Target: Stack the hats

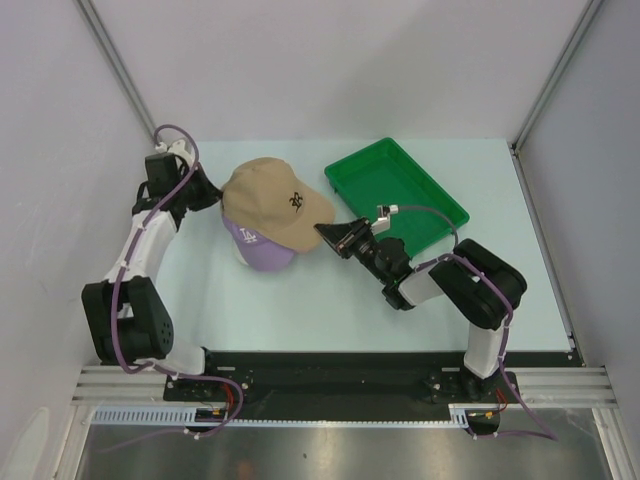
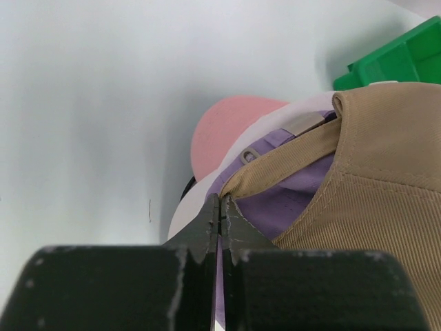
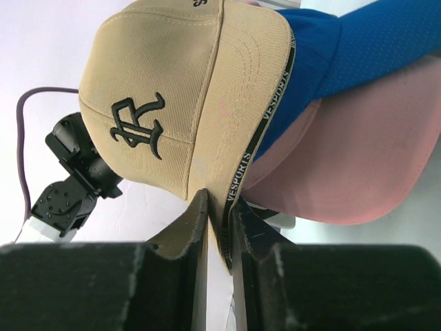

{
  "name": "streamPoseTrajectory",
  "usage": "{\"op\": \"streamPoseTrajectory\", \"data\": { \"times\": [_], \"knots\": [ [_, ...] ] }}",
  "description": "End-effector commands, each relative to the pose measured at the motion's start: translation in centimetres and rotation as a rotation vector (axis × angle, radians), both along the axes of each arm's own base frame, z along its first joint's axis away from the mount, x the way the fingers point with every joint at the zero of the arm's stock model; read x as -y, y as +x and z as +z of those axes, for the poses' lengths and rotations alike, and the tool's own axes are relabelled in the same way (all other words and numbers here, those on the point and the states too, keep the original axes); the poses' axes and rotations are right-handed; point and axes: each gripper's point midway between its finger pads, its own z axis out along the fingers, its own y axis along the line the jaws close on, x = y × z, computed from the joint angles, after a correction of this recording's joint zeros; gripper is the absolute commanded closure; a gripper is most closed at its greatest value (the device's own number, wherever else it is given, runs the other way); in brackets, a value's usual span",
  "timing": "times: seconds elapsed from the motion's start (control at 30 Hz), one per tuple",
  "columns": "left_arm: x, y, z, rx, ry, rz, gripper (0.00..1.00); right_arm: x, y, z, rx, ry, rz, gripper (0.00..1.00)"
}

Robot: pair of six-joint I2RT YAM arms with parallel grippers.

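Top external view: the tan cap (image 1: 270, 195) sits on top of a pile of caps on the pale bench (image 1: 320, 300), held between the two grippers. The lavender cap (image 1: 262, 250) pokes out under it on the near side. The left gripper (image 1: 212, 192) is at the cap's rear edge and the right gripper (image 1: 328, 232) at the tip of its brim. A green tray (image 1: 395, 180) lies just beyond the right gripper.

In the right wrist view, the right gripper is clamped on the tan cap's brim, which passes edge-on between its fingers. Past the fingertips, a royal blue cap (image 3: 358, 48) and a pink brim (image 3: 358, 158) lie beneath the tan one.

In the left wrist view, the left gripper is clenched, its fingertips meeting right at the end of the tan cap's rear band. Whether any fabric is pinched there cannot be told. Just ahead of the tips are lavender fabric, a white cap (image 2: 189, 207) and a pink crown.
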Motion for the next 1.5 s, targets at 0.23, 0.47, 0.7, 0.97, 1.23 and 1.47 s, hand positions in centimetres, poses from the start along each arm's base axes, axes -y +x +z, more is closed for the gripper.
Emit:
{"op": "streamPoseTrajectory", "data": {
  "times": [0.23, 0.47, 0.7, 0.97, 1.23, 1.47],
  "knots": [
    [-4.4, -0.8, -2.8, -0.112, 0.309, 0.139, 1.00, 2.0, -2.4, -11.6, -0.216, -0.277, -0.075, 1.00],
    [-4.4, -0.7, -3.4, -0.151, 0.360, 0.132, 1.00, 1.7, -3.8, -13.6, -0.248, -0.321, -0.082, 1.00],
    [-4.2, -0.6, -4.1, -0.175, 0.356, 0.112, 1.00, 0.3, -5.4, -13.2, -0.212, -0.356, -0.057, 0.98],
    [-0.5, 1.1, -2.3, -0.080, 0.330, -0.059, 1.00, -1.8, -6.8, -13.3, -0.208, -0.342, 0.003, 0.85],
    [2.9, 0.6, -1.1, -0.007, 0.369, -0.174, 1.00, -2.4, -5.7, -8.4, -0.002, -0.183, 0.086, 0.45],
    [3.0, 0.4, -0.8, 0.004, 0.396, -0.194, 1.00, -0.8, -4.2, -7.1, 0.080, -0.204, 0.041, 0.33]
  ]
}}
